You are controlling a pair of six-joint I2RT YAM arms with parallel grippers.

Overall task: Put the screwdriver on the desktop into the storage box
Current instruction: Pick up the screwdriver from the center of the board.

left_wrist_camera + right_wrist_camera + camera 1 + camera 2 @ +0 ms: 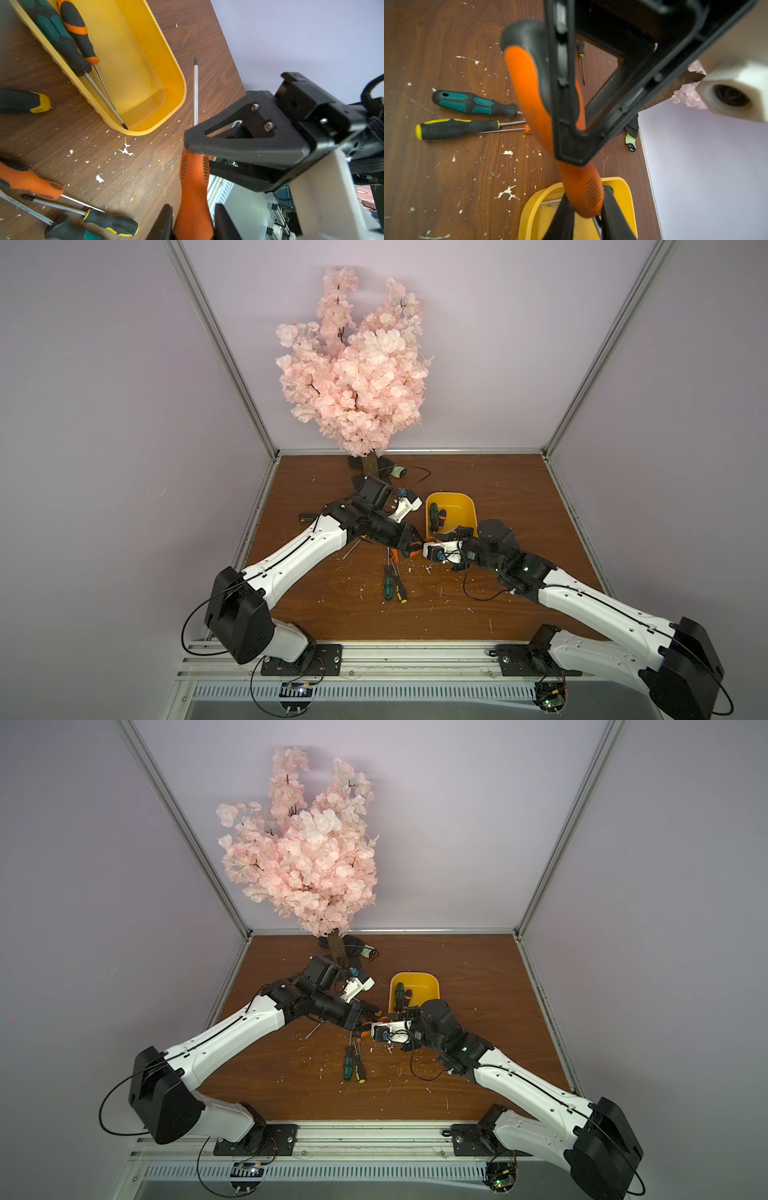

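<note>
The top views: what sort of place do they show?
Probably a robot test cell: plain lilac walls in an aluminium frame, two arms mounted on a rail, and a fake blossom tree on the desktop.

The yellow storage box (457, 510) sits on the wood-grain surface (519, 593), with a green-handled screwdriver (433, 515) and an orange-and-black screwdriver (442, 516) lying inside. An orange screwdriver (193, 187) is held up by its handle just beside the box's near end. A teal-and-black screwdriver (473, 105) and a yellow-and-black screwdriver (454, 128) lie side by side on the surface nearby.

Soft, even light; close-up screwdriver (527, 87) is blurred.
</note>
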